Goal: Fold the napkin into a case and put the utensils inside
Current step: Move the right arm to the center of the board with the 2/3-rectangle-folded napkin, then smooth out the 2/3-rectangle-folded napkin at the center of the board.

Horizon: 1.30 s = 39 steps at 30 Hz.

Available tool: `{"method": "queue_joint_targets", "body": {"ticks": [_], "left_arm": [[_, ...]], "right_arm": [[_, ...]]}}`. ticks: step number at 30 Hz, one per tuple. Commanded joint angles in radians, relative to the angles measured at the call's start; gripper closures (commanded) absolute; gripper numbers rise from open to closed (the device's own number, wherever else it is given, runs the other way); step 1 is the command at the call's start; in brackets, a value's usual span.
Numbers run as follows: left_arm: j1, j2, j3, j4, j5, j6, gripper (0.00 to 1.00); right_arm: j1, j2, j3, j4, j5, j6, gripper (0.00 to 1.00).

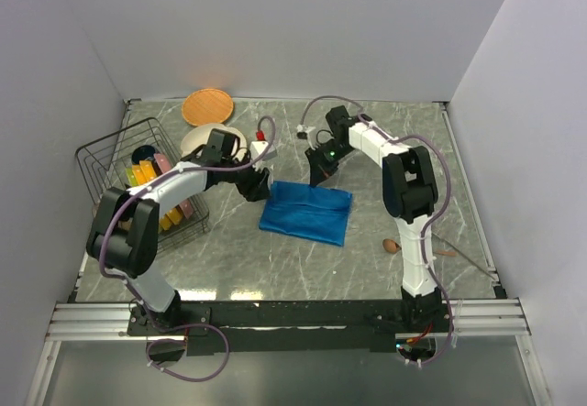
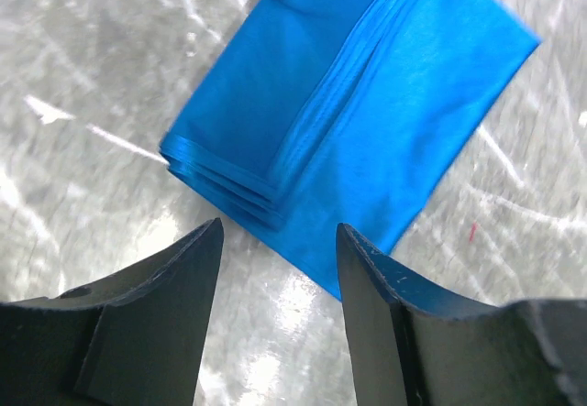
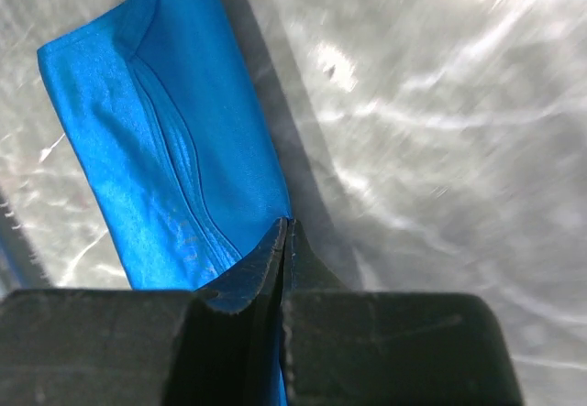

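spoon is lying nearest me, apart from the cloth | napkin is lying folded further out | my left gripper is hovering, jaws apart, at its corner | my right gripper is pressing together at its far edge (cloth caught? cannot tell), risking dragging layers undone

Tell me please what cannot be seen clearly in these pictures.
- Top view: the right arm covers part of the wooden spoon.
- Right wrist view: the right end effector is shut at the napkin edge; its own fingers hide whether cloth is pinched.
- Left wrist view: the top edge cuts off the napkin's far corner.
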Motion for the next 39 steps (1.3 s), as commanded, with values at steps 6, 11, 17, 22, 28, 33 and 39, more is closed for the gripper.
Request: {"method": "queue_joint_targets", "body": {"ticks": [6,11,17,22,28,33,39], "left_arm": [[0.049,-0.058,-0.055,0.227,-0.041,-0.494,0.38],[0.06,-0.024,-0.016,0.246,-0.1,-0.561,0.36],[0.058,0.046,0.073,0.15,-0.137,-0.448,0.36],[0.035,0.08,0.093,0.1,-0.148,-0.395,0.35],[0.012,0.126,0.129,0.031,-0.147,-0.328,0.31],[0.012,0.129,0.138,0.018,-0.139,-0.303,0.31],[0.012,0.134,0.129,0.011,-0.128,-0.294,0.31]], "right_arm": [[0.067,0.002,0.152,-0.035,0.058,-0.078,0.68],[0.015,-0.088,0.137,0.008,0.046,0.058,0.52],[-0.095,-0.291,-0.07,0.197,0.05,0.443,0.56],[-0.144,-0.361,-0.221,0.208,0.139,0.637,0.65],[-0.154,-0.357,-0.325,0.24,0.181,0.715,0.62],[-0.167,-0.343,-0.354,0.238,0.221,0.769,0.57],[-0.177,-0.4,-0.385,0.246,0.201,0.787,0.58]]}}
